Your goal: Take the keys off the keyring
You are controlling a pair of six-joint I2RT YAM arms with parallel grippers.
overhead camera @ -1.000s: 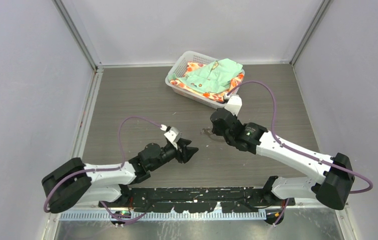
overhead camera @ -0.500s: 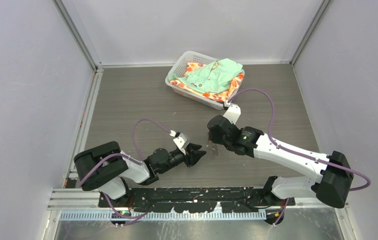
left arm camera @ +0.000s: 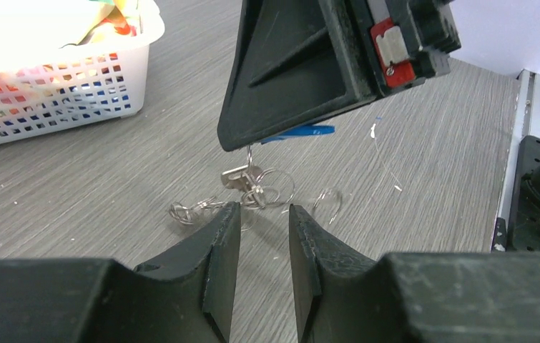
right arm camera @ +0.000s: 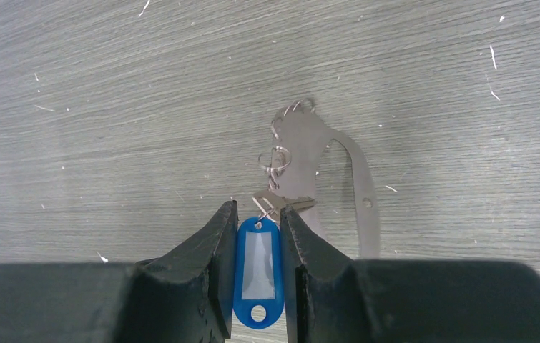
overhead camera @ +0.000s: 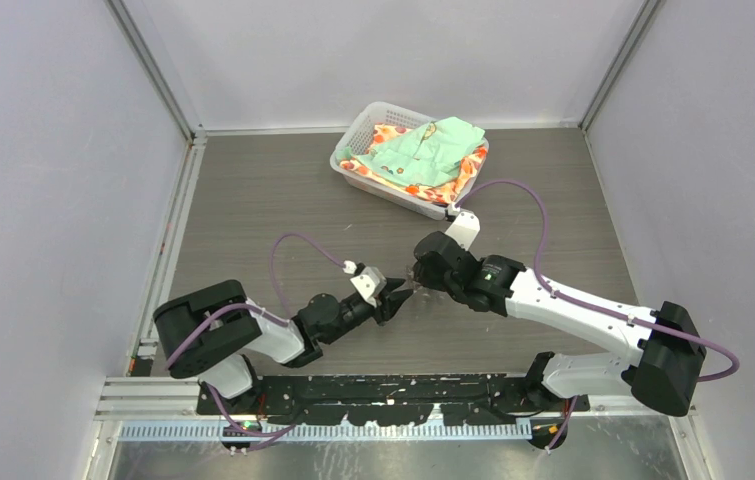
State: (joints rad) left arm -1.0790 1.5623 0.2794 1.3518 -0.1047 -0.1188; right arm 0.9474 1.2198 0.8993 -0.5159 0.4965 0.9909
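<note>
Left hand [left arm camera: 263,209], right hand [right arm camera: 257,209]: two. Basket [left arm camera: 52,93]: one. Blue tag [right arm camera: 257,268]: one.

Looks like a robotics lab test cell to me: wood-grain bench [overhead camera: 283,200] boxed in by plain pale walls [overhead camera: 53,150] on aluminium posts [overhead camera: 153,70], left arm [overhead camera: 273,345] and right arm [overhead camera: 573,300] bolted to a black rail [overhead camera: 393,385], purple cables [overhead camera: 503,180] looping everywhere.

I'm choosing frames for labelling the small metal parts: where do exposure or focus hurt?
Left wrist: the basket at top left is blown out to white along its rim and contents, while the wire rings read clearly. Right wrist: even light, the blue tag clamped in the right gripper is sharp. Top external: flat light without glare, but the rings are too small to make out.
</note>
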